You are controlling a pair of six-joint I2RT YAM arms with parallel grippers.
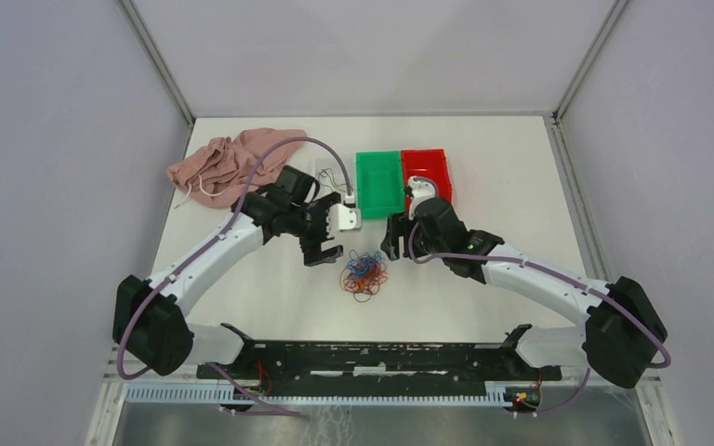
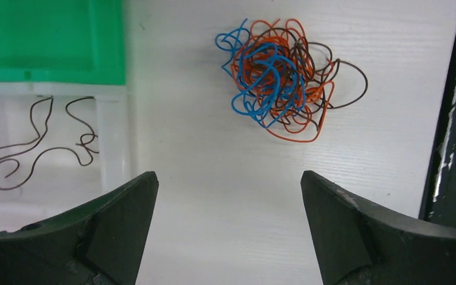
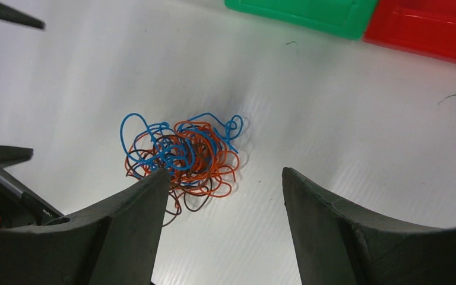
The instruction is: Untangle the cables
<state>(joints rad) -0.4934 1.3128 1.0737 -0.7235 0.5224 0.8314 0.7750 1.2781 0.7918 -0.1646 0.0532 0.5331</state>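
Note:
The cables (image 1: 363, 272) lie on the white table as one small wad of curly orange-red, blue and dark brown wires, between my two grippers. In the left wrist view the cables (image 2: 285, 77) sit ahead and to the right of my left gripper (image 2: 228, 178), which is open and empty above bare table. My left gripper (image 1: 321, 249) hovers just left of the wad. In the right wrist view the cables (image 3: 181, 154) lie ahead and left; the left fingertip of my open right gripper (image 3: 224, 173) overlaps the wad's edge. My right gripper (image 1: 392, 243) is just right of the wad.
A green bin (image 1: 378, 181) and a red bin (image 1: 428, 172) stand side by side behind the wad. A clear tray (image 2: 113, 136) beside the green bin (image 2: 47, 41) holds one loose dark brown wire (image 2: 35, 142). A pink cloth (image 1: 232, 163) with a white cord lies back left.

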